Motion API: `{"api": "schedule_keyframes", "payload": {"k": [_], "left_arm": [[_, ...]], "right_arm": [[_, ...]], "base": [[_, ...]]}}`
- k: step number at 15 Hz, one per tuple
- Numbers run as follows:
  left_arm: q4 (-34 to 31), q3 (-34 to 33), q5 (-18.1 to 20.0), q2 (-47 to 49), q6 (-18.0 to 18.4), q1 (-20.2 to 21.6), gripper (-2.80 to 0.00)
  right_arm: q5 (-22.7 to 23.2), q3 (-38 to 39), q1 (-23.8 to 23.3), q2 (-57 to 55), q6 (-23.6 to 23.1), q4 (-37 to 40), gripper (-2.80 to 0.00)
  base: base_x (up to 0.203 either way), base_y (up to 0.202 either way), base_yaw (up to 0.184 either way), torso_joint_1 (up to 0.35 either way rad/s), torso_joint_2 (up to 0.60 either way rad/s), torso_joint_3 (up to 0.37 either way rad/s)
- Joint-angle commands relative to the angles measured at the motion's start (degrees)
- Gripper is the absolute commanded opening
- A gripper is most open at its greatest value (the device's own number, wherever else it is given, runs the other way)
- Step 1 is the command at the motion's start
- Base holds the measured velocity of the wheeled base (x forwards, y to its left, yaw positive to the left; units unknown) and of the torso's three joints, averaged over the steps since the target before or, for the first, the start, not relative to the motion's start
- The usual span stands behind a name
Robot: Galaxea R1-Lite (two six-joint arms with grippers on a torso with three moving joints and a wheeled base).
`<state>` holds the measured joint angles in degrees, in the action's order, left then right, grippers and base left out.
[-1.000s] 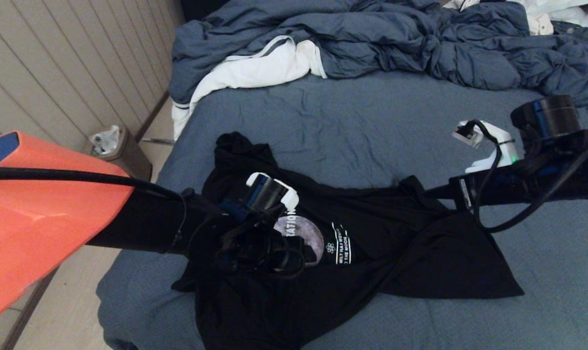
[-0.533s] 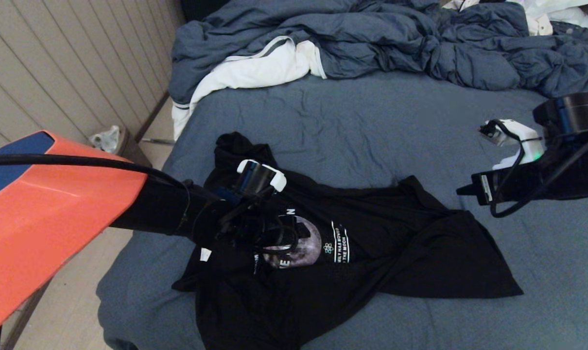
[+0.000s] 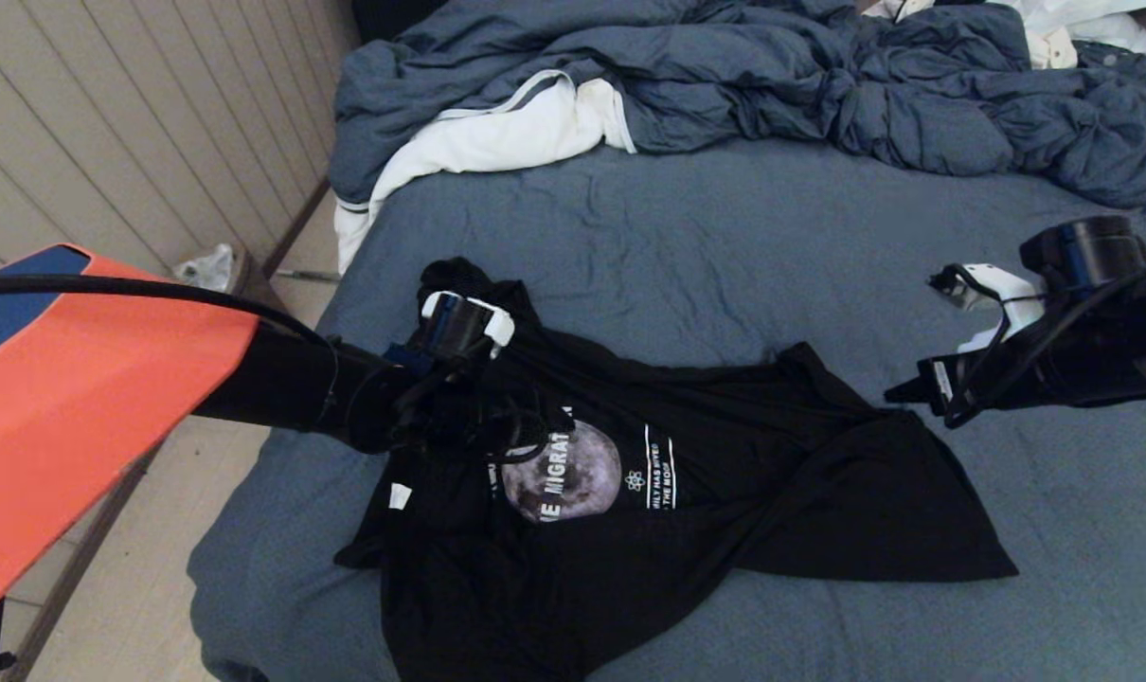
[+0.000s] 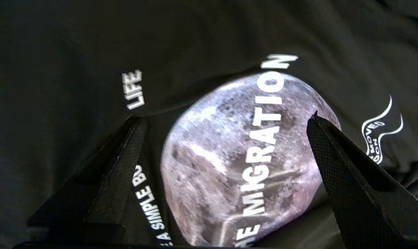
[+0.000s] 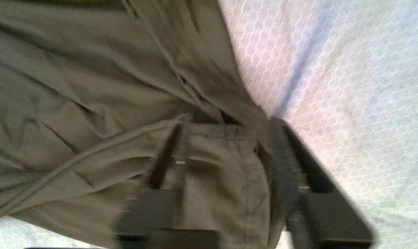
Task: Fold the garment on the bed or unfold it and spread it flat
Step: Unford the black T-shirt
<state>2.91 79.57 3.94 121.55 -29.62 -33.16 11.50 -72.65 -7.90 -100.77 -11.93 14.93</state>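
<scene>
Over the shirt [image 3: 668,493], which lies crumpled and print-up on the bed [image 3: 725,246] near its front edge, the left gripper [image 4: 222,131] hovers with jaws wide and empty, the moon print [image 4: 243,159] between them. Beside the shirt's bottom edge, the right gripper [image 5: 222,159] also hangs spread and holds nothing, straddling a hem fold. Both seem poised to pinch cloth and pull it flat, since folds bunch near the shirt's middle. Beyond the shirt lies a duvet [image 3: 725,85].
</scene>
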Motion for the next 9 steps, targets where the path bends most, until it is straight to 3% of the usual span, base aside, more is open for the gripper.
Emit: {"api": "schedule_keyframes", "payload": {"k": [1,7,8,9], "left_arm": [[-0.01,0.15,0.02,0.09,-0.17,0.29,0.00],[0.25,0.59,0.02,1.14,-0.45,0.38,0.00],[0.34,0.67,-0.07,1.13,-0.63,0.38,-2.80],[0.30,0.68,-0.07,0.96,-0.79,0.38,-2.80]], "right_arm": [[0.11,0.75,-0.62,-0.39,-0.19,0.19,0.00],[0.19,3.30,-0.98,-0.21,-0.37,-0.07,0.00],[0.19,3.21,-0.98,-0.21,-0.37,-0.07,0.00],[0.19,3.12,-0.95,-0.07,-0.37,-0.07,0.00]], "base": [[0.000,0.000,0.000,0.000,0.00,0.000],[0.000,0.000,0.000,0.000,0.00,0.000],[0.000,0.000,0.000,0.000,0.00,0.000],[0.000,0.000,0.000,0.000,0.00,0.000]]}}
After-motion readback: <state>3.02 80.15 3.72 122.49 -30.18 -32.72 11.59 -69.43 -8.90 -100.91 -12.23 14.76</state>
